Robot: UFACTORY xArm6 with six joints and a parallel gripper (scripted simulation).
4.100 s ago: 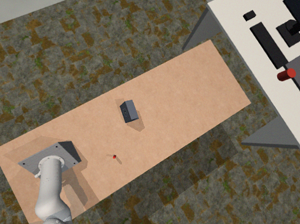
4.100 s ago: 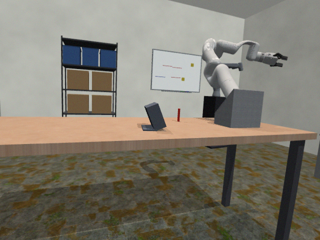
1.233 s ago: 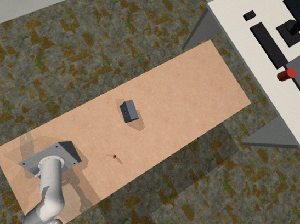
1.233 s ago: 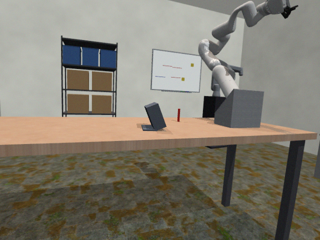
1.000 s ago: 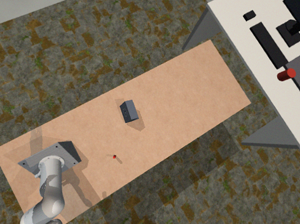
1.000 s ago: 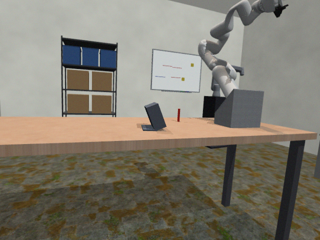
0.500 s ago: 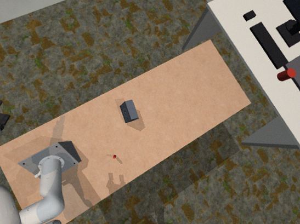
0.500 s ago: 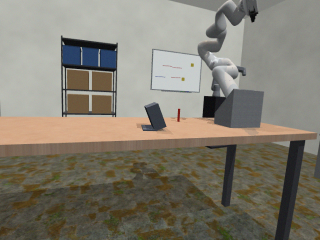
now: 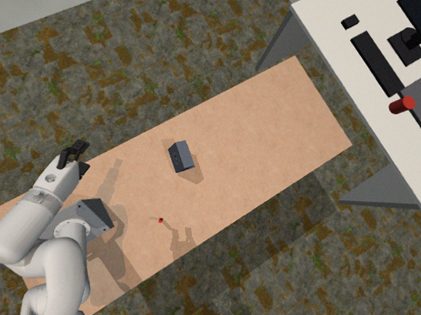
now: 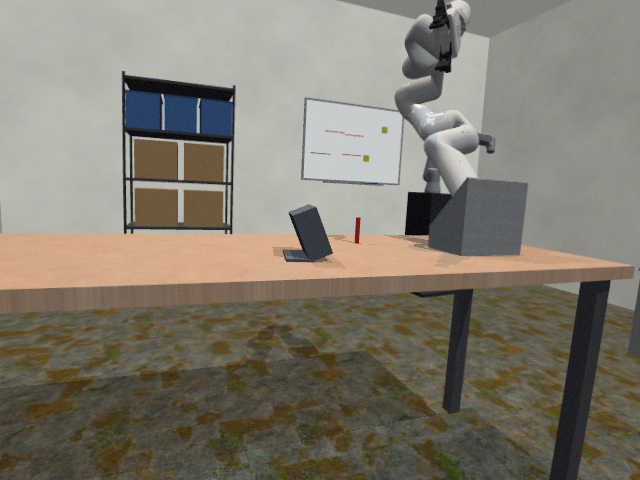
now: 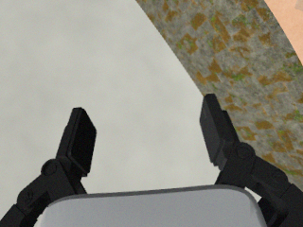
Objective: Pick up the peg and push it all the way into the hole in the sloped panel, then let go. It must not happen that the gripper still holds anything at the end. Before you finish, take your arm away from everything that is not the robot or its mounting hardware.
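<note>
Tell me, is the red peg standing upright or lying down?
Upright: in the exterior view the peg stands vertical on the table.

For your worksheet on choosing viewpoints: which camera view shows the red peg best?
The exterior view: the red peg stands upright on the table, its full length visible. The top view shows only its small end. The wrist view misses it entirely.

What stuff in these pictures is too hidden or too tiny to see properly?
- Hole in the dark grey sloped panel: exterior view shows only its back; in the top view it is too small to make out.
- Small red peg: just a dot from the top.
- Black gripper: partly cut off by the exterior view's upper edge.
- Wrist view: peg and panel are out of frame.
</note>
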